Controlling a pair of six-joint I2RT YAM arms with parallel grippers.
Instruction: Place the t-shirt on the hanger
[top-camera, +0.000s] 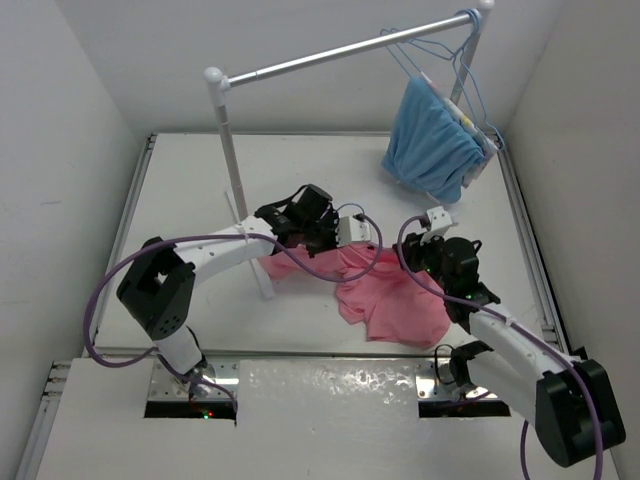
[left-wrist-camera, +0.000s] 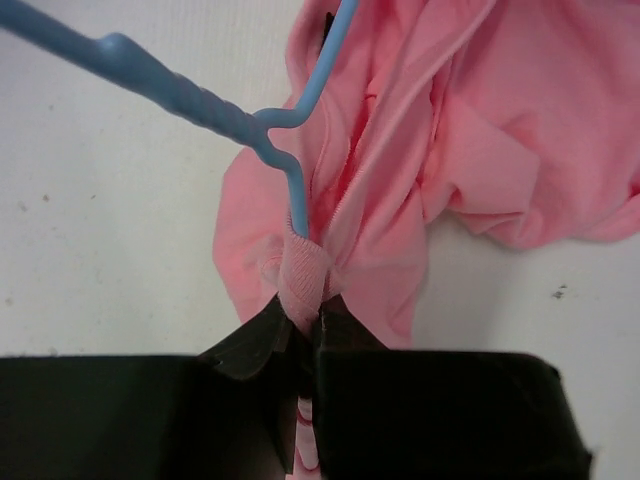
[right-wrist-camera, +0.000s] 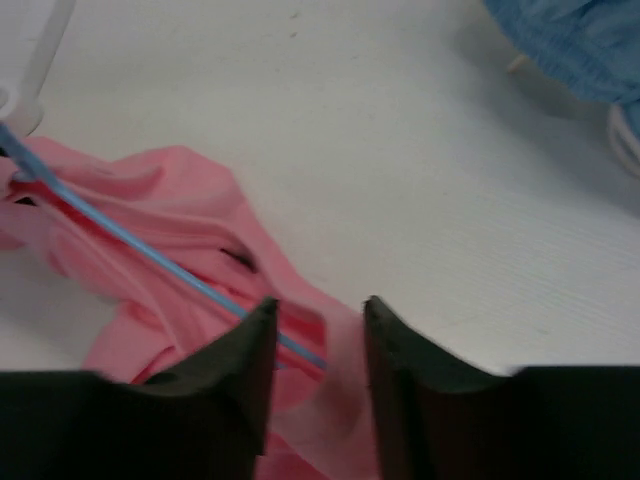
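Note:
The salmon-pink t-shirt (top-camera: 395, 300) lies crumpled on the table between the two arms. In the left wrist view the pale-blue hanger (left-wrist-camera: 180, 95) runs its wire down into the t-shirt's (left-wrist-camera: 480, 130) ribbed collar. My left gripper (left-wrist-camera: 305, 305) is shut on that collar, right where the wire goes in. In the right wrist view my right gripper (right-wrist-camera: 318, 315) stands open, its jaws apart over a fold of the t-shirt (right-wrist-camera: 170, 200). The hanger's wire (right-wrist-camera: 150, 255) slants down to the gap between them. From above, the left gripper (top-camera: 338, 245) and right gripper (top-camera: 418, 248) are at the shirt's far edge.
A grey rail stand has its post (top-camera: 225, 150) just left of the left gripper, with its foot (top-camera: 262, 280) by the shirt. A light-blue garment (top-camera: 432, 150) and spare hangers (top-camera: 440, 45) hang at the rail's far right end. White walls enclose the table.

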